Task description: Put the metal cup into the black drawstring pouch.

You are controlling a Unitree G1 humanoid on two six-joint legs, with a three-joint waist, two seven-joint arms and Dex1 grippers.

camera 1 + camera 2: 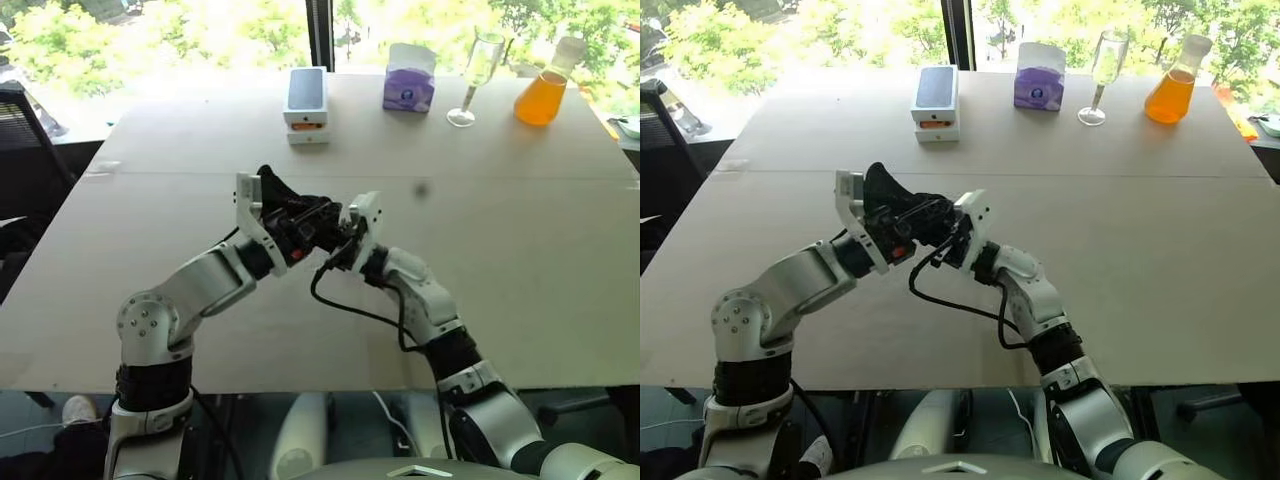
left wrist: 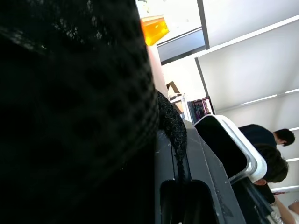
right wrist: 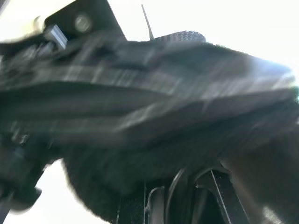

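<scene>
Both grippers meet above the middle of the table [image 1: 520, 300], well clear of its surface. My left gripper [image 1: 283, 222] has its jaws pressed together on the black drawstring pouch [image 1: 275, 195], whose fabric bunches up above the fingers. My right gripper [image 1: 335, 235] closes in from the other side, jaws also shut, apparently pinching the pouch's other edge, though I cannot make out exactly what it grips. I cannot see the metal cup; it may be inside the pouch already, but I cannot tell.

Risks, as I judge them: the two closed grips hold thin, soft cloth, so an uneven pull could slide the fabric out of one pinch and let the pouch sag or drop to the table. If the cup is inside, a tilted mouth could spill it. The tall stemmed glass [image 1: 478, 75] and orange flask [image 1: 541, 95] stand at the far edge, well apart.
</scene>
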